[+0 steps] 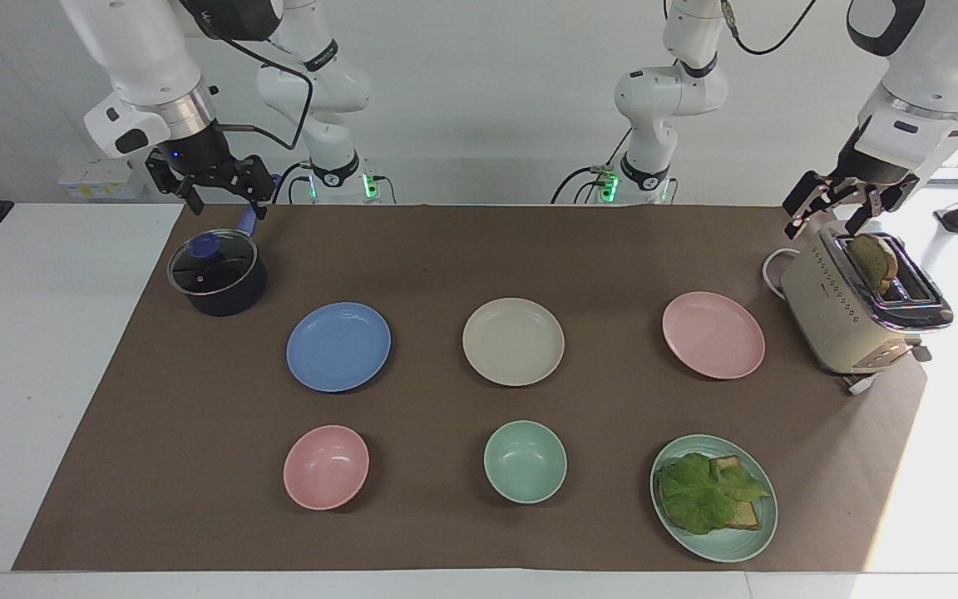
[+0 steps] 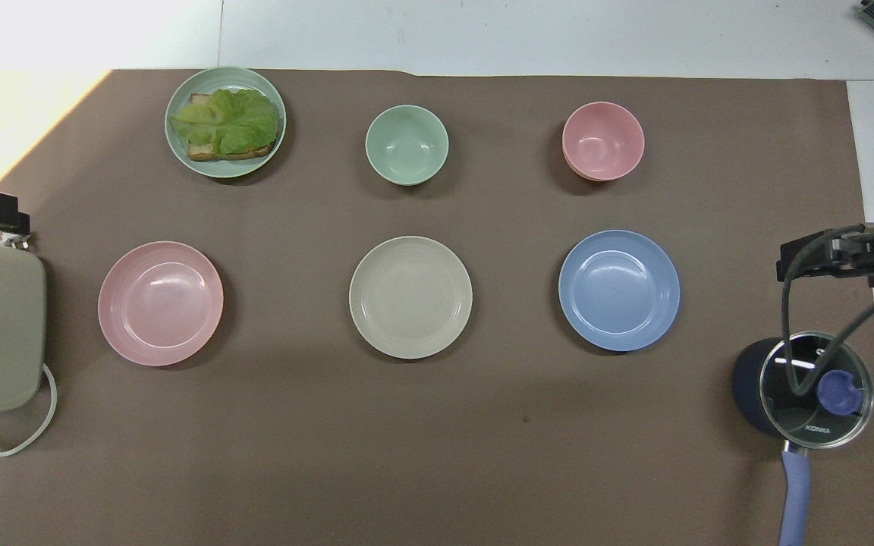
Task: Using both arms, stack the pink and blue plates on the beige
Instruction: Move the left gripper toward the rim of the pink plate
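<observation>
Nearest the robots: left tool (image 1: 842,210) up over the toaster (image 1: 849,320), fingers spread and holding nothing; right tool (image 1: 211,190) up over the pot (image 1: 217,276), likewise spread and empty. Both parked high at the ends of the surface (image 1: 46,374), probably to leave the middle free for a first reach.

Next out, on the brown mat (image 1: 437,249), three plates in one row, well apart. Beige plate (image 1: 513,341) in the centre, pink plate (image 1: 713,334) toward the left arm's end, blue plate (image 1: 338,346) toward the right arm's end (one plate per arm, each on its own side, the target between them). Nothing stacked yet; all three lying flat and bare.

Farthest out, a second row: green plate (image 1: 713,497) with lettuce and toast, green bowl (image 1: 525,461), pink bowl (image 1: 326,467). Likely distractors, set clear of the path between the outer plates and the beige one.
</observation>
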`<act>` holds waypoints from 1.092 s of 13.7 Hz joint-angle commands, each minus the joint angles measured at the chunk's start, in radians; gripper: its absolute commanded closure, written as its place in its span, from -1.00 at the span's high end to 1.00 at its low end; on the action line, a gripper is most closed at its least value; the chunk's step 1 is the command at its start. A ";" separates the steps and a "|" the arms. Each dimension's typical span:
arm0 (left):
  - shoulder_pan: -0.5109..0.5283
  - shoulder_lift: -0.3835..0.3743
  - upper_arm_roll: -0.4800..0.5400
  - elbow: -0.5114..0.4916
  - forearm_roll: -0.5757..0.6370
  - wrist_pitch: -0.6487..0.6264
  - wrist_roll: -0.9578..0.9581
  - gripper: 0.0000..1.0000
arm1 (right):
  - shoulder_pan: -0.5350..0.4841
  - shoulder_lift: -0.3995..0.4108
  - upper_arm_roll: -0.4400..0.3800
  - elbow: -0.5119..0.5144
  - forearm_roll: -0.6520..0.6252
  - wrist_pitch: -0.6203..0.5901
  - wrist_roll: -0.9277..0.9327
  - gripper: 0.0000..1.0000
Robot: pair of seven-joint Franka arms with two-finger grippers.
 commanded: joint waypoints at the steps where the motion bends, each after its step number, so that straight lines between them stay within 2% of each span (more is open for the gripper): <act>1: 0.004 -0.014 -0.001 -0.003 0.020 -0.017 0.019 1.00 | -0.002 0.005 0.002 0.011 0.001 -0.004 0.010 1.00; 5: 0.007 -0.016 -0.001 -0.017 0.018 -0.015 0.022 1.00 | -0.006 0.007 0.002 0.012 0.002 -0.001 0.009 1.00; 7: 0.009 -0.016 0.003 -0.110 0.020 0.015 0.023 1.00 | -0.008 0.007 0.002 0.012 0.002 -0.001 0.007 1.00; 10: 0.044 -0.013 0.005 -0.289 0.018 0.202 0.026 1.00 | -0.008 0.005 0.002 0.011 0.002 -0.003 0.004 1.00; 13: 0.057 0.012 0.005 -0.423 0.018 0.372 0.032 1.00 | -0.011 0.005 0.002 0.011 0.002 -0.003 0.003 1.00; 15: 0.084 0.062 0.005 -0.477 0.018 0.459 0.048 1.00 | -0.011 0.005 0.002 0.011 0.002 -0.003 0.003 1.00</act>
